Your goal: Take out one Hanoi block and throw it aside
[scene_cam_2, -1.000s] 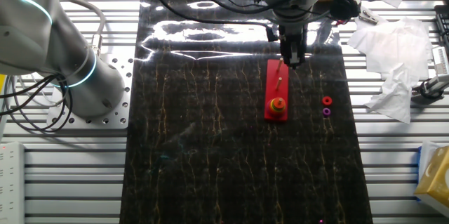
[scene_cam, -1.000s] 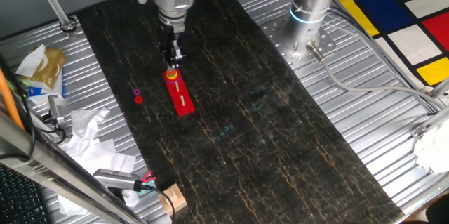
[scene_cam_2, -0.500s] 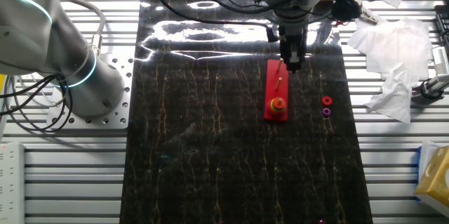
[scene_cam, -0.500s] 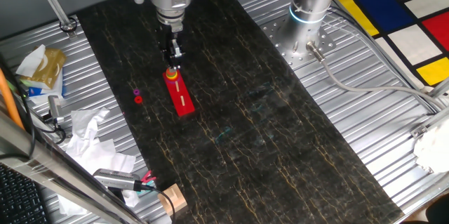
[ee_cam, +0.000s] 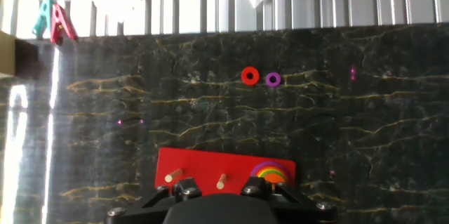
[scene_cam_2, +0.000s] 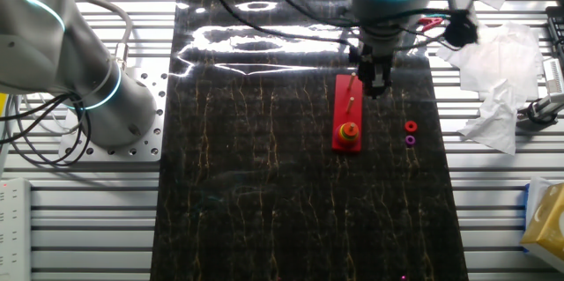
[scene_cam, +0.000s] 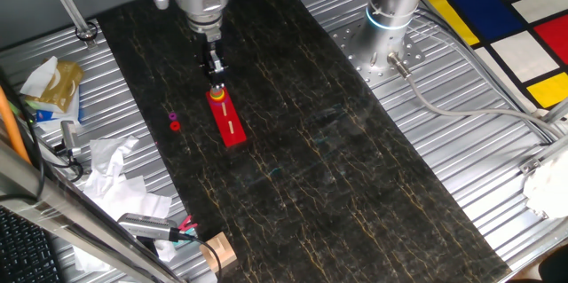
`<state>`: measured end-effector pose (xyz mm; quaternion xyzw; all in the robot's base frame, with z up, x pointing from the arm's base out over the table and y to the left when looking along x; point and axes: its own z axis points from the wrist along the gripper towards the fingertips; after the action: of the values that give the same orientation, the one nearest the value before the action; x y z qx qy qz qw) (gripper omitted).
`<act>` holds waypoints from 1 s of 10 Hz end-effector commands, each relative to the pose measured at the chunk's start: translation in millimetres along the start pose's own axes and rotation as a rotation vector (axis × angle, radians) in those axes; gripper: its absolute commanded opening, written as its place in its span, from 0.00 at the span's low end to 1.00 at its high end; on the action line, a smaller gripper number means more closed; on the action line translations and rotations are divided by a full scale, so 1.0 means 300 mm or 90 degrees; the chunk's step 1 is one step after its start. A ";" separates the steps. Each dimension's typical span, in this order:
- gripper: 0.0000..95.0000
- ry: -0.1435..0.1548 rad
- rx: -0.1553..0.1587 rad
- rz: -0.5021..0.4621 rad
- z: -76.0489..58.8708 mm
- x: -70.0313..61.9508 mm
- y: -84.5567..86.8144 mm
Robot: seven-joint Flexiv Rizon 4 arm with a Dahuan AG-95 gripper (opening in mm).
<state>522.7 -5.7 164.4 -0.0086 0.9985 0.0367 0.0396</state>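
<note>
The tiny orange-red Hanoi block (scene_cam: 176, 126) lies loose on the dark mat beside a tiny purple ring (scene_cam: 172, 116), apart from the long red peg board (scene_cam: 228, 120). Both also show in the other fixed view, block (scene_cam_2: 411, 126) and ring (scene_cam_2: 410, 140), and in the hand view, block (ee_cam: 250, 76) and ring (ee_cam: 273, 78). A stack of coloured rings (scene_cam: 216, 96) sits on the board's end peg. My gripper (scene_cam: 216, 70) hangs well above the board (scene_cam_2: 346, 112), beside the stack, holding nothing visible. Its fingertips are too small to read.
Crumpled white paper (scene_cam: 111, 163) and clutter lie off the mat on the side of the loose rings. A second arm's base (scene_cam: 388, 17) stands on the metal table beyond the mat. Coloured clips (ee_cam: 56, 19) lie past the mat's edge.
The arm's wrist has swung sideways toward the side of the loose rings and the gripper has shifted slightly with it. The board, stack and loose rings have not moved.
</note>
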 end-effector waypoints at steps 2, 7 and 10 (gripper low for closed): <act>0.60 0.010 -0.006 0.000 0.020 -0.013 -0.009; 0.60 0.019 -0.011 -0.027 0.066 -0.043 -0.036; 0.60 0.024 -0.012 -0.030 0.084 -0.051 -0.053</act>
<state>540.4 -20.2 138.9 -0.0330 0.9982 0.0454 0.0204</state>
